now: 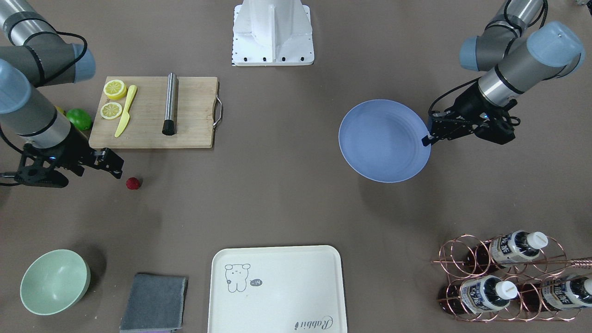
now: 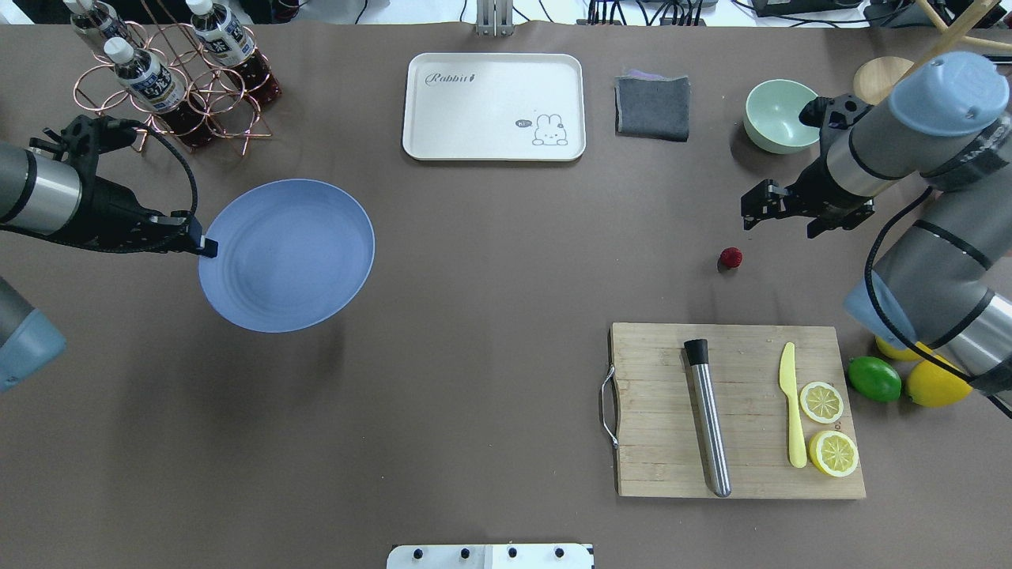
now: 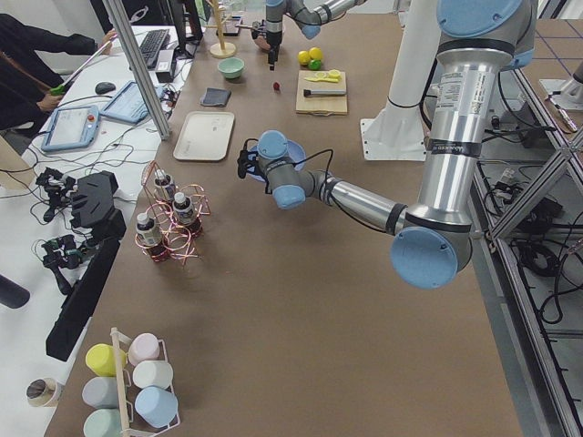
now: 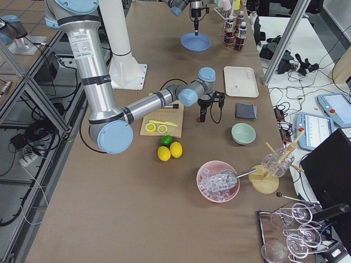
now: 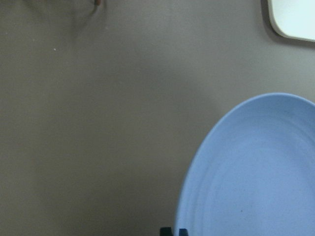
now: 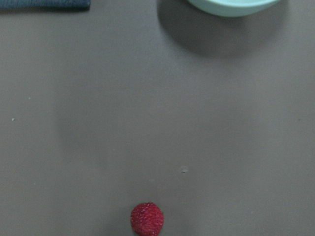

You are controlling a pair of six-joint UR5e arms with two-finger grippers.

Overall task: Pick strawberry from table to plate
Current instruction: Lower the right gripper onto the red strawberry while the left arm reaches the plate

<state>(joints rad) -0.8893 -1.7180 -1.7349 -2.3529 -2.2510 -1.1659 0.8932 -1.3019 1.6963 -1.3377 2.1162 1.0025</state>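
The strawberry (image 1: pixel 133 183) (image 2: pixel 730 257) is a small dark red berry lying on the brown table (image 2: pixel 490 261), just beyond the cutting board. It shows at the bottom of the right wrist view (image 6: pixel 147 219). My right gripper (image 1: pixel 113 166) (image 2: pixel 755 209) hovers close beside it, open and holding nothing. The blue plate (image 1: pixel 384 141) (image 2: pixel 288 253) (image 5: pixel 256 172) is on the other half of the table. My left gripper (image 1: pixel 425 138) (image 2: pixel 207 246) is shut on its rim. The plate casts a wide offset shadow and looks raised off the table.
A wooden cutting board (image 2: pixel 656 395) carries a steel muddler (image 2: pixel 708 419), a yellow knife (image 2: pixel 793 411) and lemon halves. A lime (image 2: pixel 874 378) and lemons lie beside it. At the far edge stand a green bowl (image 2: pixel 779 114), grey cloth (image 2: pixel 652 107), cream tray (image 2: pixel 494 107) and bottle rack (image 2: pixel 174 71).
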